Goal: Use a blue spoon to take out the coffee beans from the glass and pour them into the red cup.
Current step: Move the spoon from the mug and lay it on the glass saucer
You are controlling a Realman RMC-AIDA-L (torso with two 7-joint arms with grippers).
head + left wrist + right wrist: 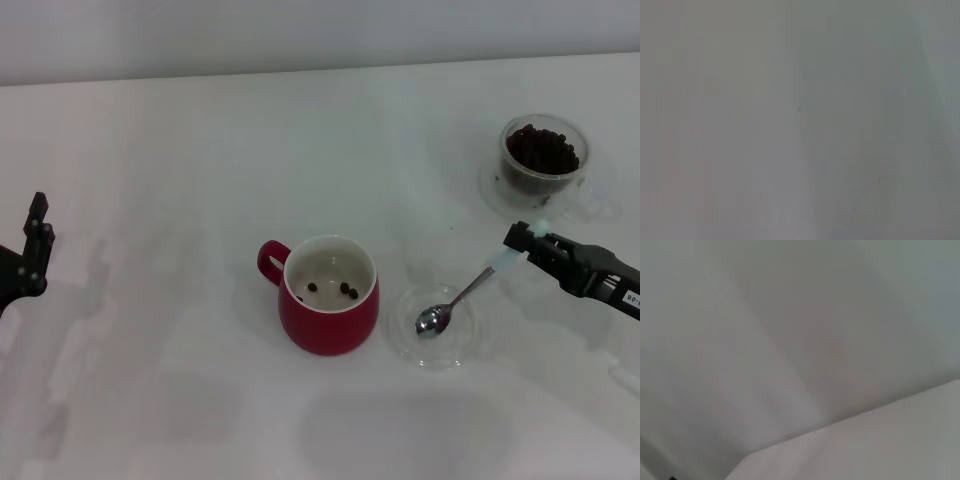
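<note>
- The red cup (330, 297) stands upright near the middle of the white table (180, 180), its loop handle turned toward the robot's left; a few coffee beans (340, 289) lie on its white floor, the rest of the inside bare.
- The glass (543, 160) stands at the far right of the table, well apart from the red cup; it holds a dark heap of beans reaching close to its rim.
- A flat clear glass dish (436, 326) sits just beside the red cup on its right; the silver bowl of the blue spoon (466, 296) rests in this dish and looks empty of beans.
- The spoon's stem slants up and to the right from the dish; its pale handle end lies in the right gripper (522, 247), whose fingers are pinched on that handle; the gripper sits between the dish and the glass, nearer than the glass.
- The left gripper (36, 240) hangs at the far left edge, well away from every vessel; whether its fingers are spread or together cannot be told.
- Both wrist views show only blank pale surface.
</note>
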